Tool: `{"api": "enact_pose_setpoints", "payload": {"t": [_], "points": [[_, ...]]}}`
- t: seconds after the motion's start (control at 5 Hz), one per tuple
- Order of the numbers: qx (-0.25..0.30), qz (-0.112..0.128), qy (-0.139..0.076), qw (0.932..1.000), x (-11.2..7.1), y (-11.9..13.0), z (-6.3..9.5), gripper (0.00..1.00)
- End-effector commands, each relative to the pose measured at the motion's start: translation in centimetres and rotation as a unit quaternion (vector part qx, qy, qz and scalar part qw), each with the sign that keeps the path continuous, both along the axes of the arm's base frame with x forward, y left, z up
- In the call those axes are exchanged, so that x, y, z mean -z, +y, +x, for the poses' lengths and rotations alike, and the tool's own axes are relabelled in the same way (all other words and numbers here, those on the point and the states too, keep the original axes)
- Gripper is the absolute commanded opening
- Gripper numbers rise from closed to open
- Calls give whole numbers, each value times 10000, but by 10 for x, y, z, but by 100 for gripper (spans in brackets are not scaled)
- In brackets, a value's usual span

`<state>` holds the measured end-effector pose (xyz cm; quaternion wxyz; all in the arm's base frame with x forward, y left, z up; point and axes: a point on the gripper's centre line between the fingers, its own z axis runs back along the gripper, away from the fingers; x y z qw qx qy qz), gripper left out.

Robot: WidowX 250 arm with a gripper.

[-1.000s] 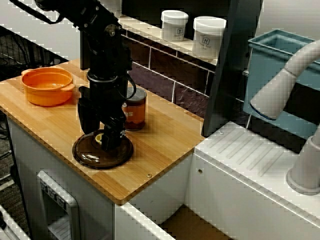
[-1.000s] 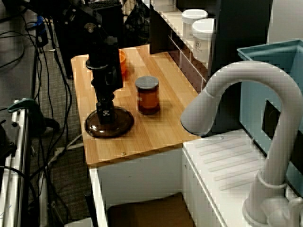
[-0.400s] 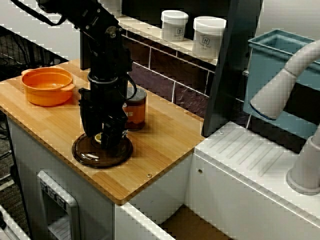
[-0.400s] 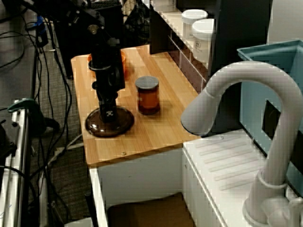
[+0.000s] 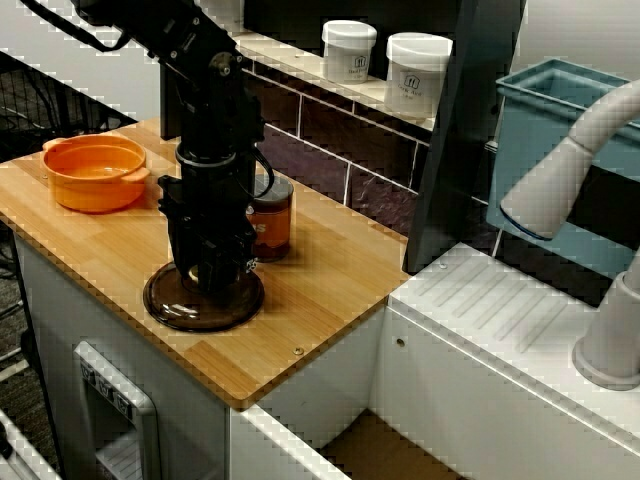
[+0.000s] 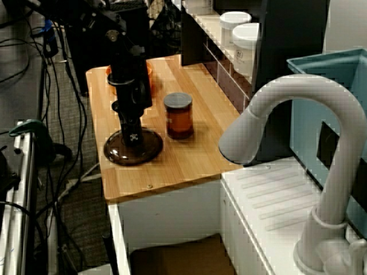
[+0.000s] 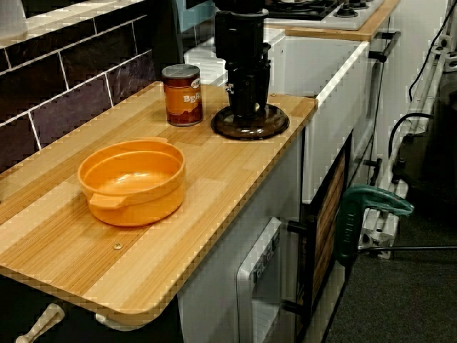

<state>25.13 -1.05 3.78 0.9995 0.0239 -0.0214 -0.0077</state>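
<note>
Pointing straight down, the end effector [image 5: 210, 283] stands on the middle of the dark glass lid [image 5: 165, 306], which lies flat on the wooden surface [image 5: 330, 275], just beside a beans can [image 5: 273, 225]. Whether it pinches the lid or is spread, I cannot tell.

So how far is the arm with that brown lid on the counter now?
Done: the gripper is down at the middle of the brown lid. In hand: the grasp; whether the jaws are shut on it cannot be told. Left: the lid lies flat on the counter, not yet lifted. The orange pot stands uncovered, apart from it.
</note>
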Motion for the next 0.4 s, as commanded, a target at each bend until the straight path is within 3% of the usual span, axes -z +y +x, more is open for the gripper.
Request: {"api": "enact_pose_setpoints", "payload": {"t": [0.0,0.2], "points": [[-61,-88,-111,9999,-29,19,-13,0],[-24,-180,-176,9997,-53,29,-19,0]]}}
